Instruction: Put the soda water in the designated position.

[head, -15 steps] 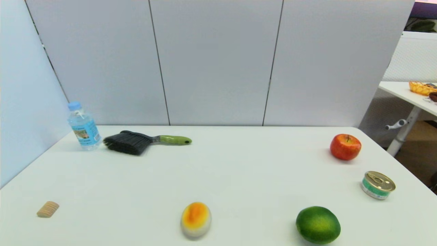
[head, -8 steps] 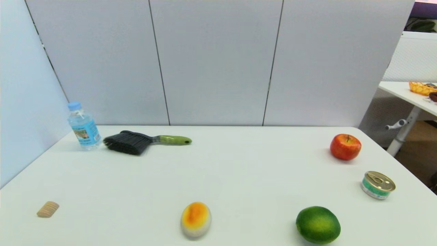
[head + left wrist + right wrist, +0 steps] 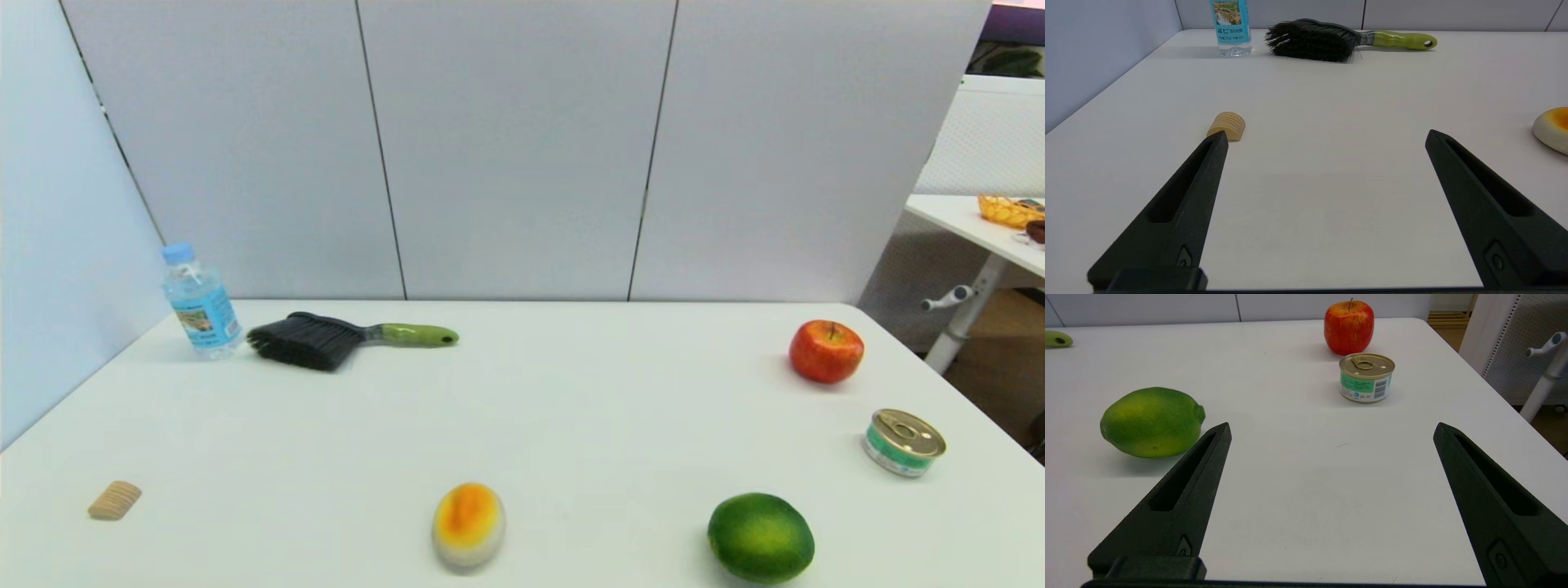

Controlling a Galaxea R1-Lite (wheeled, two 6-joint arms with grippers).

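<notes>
The soda water (image 3: 200, 301), a small clear bottle with a light blue cap and a blue label, stands upright at the table's far left corner; the left wrist view shows the lower half of the soda water (image 3: 1231, 25). My left gripper (image 3: 1326, 136) is open and empty near the table's front left, far from the bottle. My right gripper (image 3: 1332, 429) is open and empty near the front right. Neither arm appears in the head view.
A black brush with a green handle (image 3: 347, 338) lies beside the bottle. A ribbed tan piece (image 3: 114, 500), an orange-and-white egg-shaped thing (image 3: 468, 523), a lime (image 3: 760, 536), a green-banded tin can (image 3: 903, 442) and a red apple (image 3: 825, 351) sit on the white table (image 3: 571, 392).
</notes>
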